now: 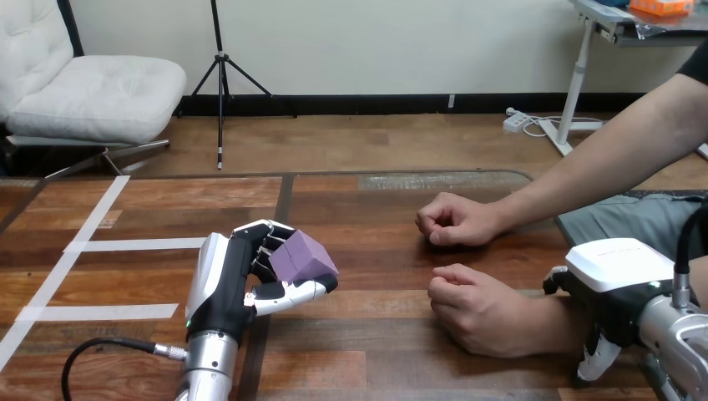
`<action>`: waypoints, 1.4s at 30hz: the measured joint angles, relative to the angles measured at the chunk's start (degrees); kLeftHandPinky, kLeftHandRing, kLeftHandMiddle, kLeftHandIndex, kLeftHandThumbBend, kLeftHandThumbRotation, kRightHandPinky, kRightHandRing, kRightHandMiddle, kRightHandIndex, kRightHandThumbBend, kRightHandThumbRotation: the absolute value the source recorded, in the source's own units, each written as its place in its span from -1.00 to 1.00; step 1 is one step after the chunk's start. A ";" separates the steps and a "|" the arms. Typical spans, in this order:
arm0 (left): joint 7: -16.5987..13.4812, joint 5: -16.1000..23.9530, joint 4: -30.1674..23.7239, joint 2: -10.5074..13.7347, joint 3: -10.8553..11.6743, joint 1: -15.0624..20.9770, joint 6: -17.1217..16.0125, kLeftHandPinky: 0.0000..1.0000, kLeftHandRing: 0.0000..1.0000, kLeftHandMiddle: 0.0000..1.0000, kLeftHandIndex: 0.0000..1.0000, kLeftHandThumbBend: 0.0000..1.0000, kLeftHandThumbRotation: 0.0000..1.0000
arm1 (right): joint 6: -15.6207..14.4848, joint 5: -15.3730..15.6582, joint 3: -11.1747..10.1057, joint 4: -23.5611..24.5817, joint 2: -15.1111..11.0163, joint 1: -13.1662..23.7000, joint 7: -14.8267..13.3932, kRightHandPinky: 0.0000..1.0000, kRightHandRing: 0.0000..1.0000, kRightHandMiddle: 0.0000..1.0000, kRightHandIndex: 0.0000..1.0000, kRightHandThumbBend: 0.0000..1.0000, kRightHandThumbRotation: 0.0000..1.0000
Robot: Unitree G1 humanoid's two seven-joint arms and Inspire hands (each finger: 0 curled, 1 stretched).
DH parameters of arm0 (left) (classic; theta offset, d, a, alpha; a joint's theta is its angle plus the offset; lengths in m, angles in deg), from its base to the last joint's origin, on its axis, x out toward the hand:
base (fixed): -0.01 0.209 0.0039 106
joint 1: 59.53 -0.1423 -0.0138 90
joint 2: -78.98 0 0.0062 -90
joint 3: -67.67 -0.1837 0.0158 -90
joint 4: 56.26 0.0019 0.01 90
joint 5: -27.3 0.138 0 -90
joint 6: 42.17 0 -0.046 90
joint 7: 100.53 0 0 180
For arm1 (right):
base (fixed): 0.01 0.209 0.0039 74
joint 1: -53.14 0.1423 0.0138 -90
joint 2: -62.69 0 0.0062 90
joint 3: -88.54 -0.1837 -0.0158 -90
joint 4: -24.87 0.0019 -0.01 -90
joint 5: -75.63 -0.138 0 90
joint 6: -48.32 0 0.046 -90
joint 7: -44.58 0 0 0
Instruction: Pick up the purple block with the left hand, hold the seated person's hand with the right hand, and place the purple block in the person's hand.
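Observation:
The purple block is a little above the table at centre left, with my left hand shut on it, fingers behind it and thumb under it. The person's nearer hand rests on the table at lower right, loosely closed with its palm down. My right hand sits over that hand's wrist. Its thumb is on the wrist's near side and its fingers curl down the far side. The person's farther hand lies as a fist on the table behind it. The block is about a hand's width left of the nearer hand.
White tape strips mark the wooden table at the left. A black cable loops beside my left forearm. The person's forearm crosses in from the upper right.

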 measured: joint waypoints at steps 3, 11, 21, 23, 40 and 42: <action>0.00 0.00 -0.01 0.01 0.00 -0.02 0.00 -0.31 -0.20 -0.04 0.00 0.42 -0.65 | 0.09 0.31 0.45 -0.63 -0.04 0.23 -0.36 0.75 0.68 0.69 0.65 0.67 -0.74; -0.21 0.08 -0.12 0.01 0.00 -0.17 -0.15 -0.31 -0.20 -0.03 0.01 0.42 -0.65 | 0.22 0.92 1.69 -2.29 -0.06 1.22 -0.63 0.76 0.67 0.68 0.65 0.65 -0.73; -0.22 0.07 -0.34 0.04 0.00 -0.20 -0.23 -0.31 -0.20 -0.03 0.01 0.42 -0.63 | 0.53 1.15 2.95 -4.69 -0.06 2.41 -2.04 0.72 0.63 0.63 0.61 0.64 -0.78; -0.22 0.07 -0.40 0.04 0.00 -0.22 -0.23 -0.31 -0.20 -0.03 0.01 0.42 -0.63 | 0.60 1.09 3.11 -5.13 -0.05 2.71 -2.28 0.70 0.63 0.62 0.61 0.63 -0.81; -0.14 0.02 -1.57 0.08 0.01 -0.41 -0.29 -0.31 -0.19 -0.03 0.02 0.41 -0.64 | 1.04 1.09 4.62 -9.20 -0.05 5.50 -3.56 0.56 0.55 0.56 0.52 0.52 -0.89; -0.14 0.02 -1.63 0.08 0.01 -0.40 -0.29 -0.31 -0.19 -0.03 0.02 0.41 -0.64 | 1.04 1.04 4.87 -9.70 -0.05 5.83 -3.88 0.44 0.46 0.50 0.47 0.50 -0.94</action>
